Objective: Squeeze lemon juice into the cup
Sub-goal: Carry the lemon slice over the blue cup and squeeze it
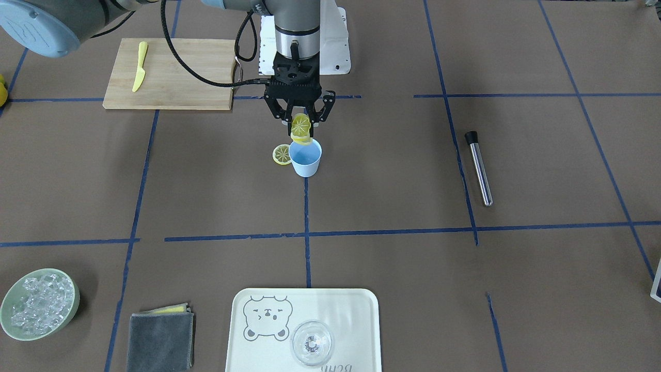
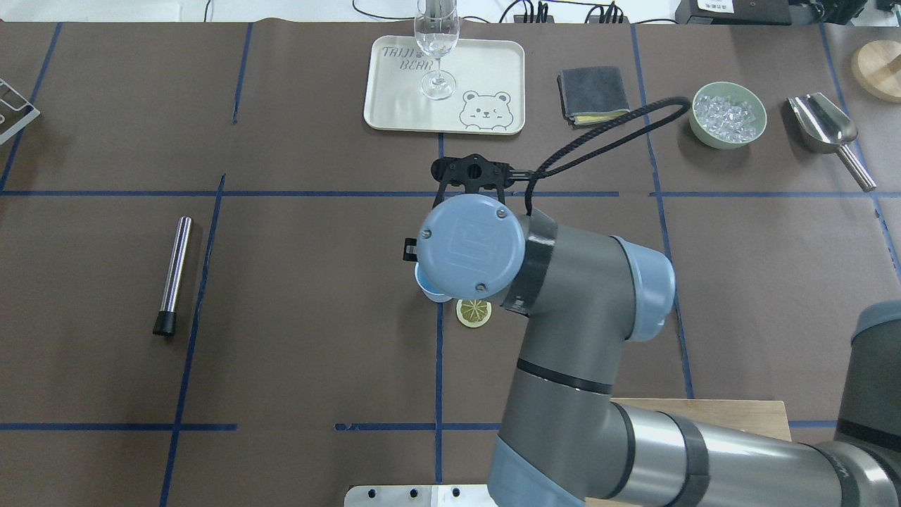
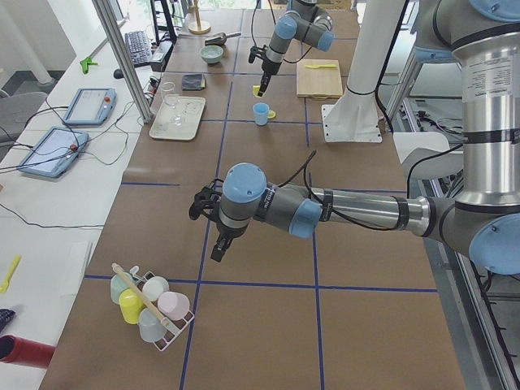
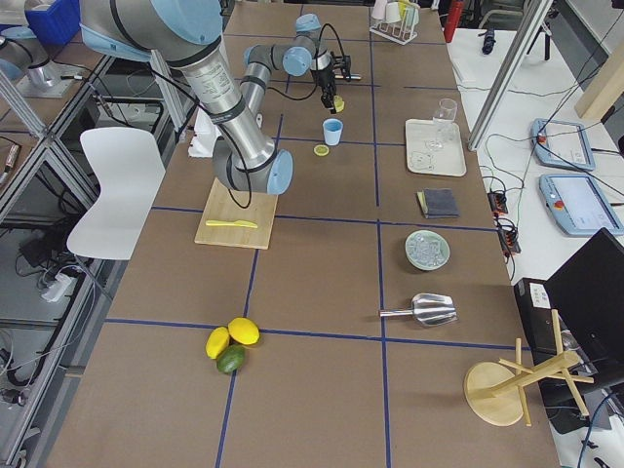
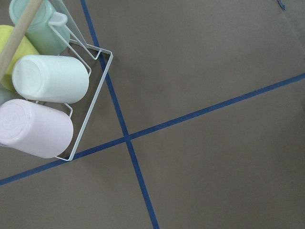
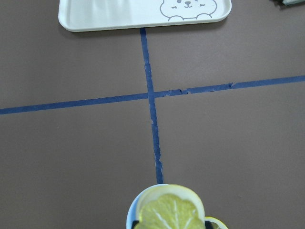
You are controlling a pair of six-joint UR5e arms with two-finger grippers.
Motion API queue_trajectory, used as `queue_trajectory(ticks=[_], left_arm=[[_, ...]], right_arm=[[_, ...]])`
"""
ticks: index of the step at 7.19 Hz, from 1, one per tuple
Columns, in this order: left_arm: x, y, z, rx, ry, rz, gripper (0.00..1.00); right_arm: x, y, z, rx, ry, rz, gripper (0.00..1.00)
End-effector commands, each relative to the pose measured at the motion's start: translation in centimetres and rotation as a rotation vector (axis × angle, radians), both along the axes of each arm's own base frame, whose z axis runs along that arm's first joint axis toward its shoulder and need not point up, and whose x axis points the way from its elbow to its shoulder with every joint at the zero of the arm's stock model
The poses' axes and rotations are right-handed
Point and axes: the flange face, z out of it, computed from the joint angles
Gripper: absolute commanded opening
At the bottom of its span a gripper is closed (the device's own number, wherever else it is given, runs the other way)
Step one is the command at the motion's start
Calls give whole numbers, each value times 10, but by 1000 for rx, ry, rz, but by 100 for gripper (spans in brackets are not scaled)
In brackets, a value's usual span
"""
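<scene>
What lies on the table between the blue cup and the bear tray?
Nothing. Between the cup and the tray there is only bare table crossed by blue tape, as the front-facing view shows.

The only legible lettering is "TAIJI BEAR", printed on the cream tray (image 2: 394,105) beside a bear drawing.
</scene>
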Motion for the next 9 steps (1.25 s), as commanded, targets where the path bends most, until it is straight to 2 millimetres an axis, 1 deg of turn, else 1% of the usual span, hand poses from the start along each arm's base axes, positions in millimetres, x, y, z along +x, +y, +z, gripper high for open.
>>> queue_trajectory(ticks=[1,3,5,6,7,8,9], left_arm=[[0,1,0,-1,0,0,100],[0,1,0,0,0,0,100],[0,0,-2,3,0,0,100],[0,0,-1,1,1,-1,100],[0,0,0,-1,2,-1,100],[0,0,0,0,0,0,100],[0,0,-3,6,1,1,100]], right_arm=[[-1,0,14,-2,19,-21,100],[27,8,12,29,-7,-36,100],[68,0,19,26,-25,-93,100],[88,-2,28,38,-22,-103,100],[104,-6,37,69,-6,-128,100],[110,-13,46,69,7,-141,100],[120,-23,53,81,21,-174,100]])
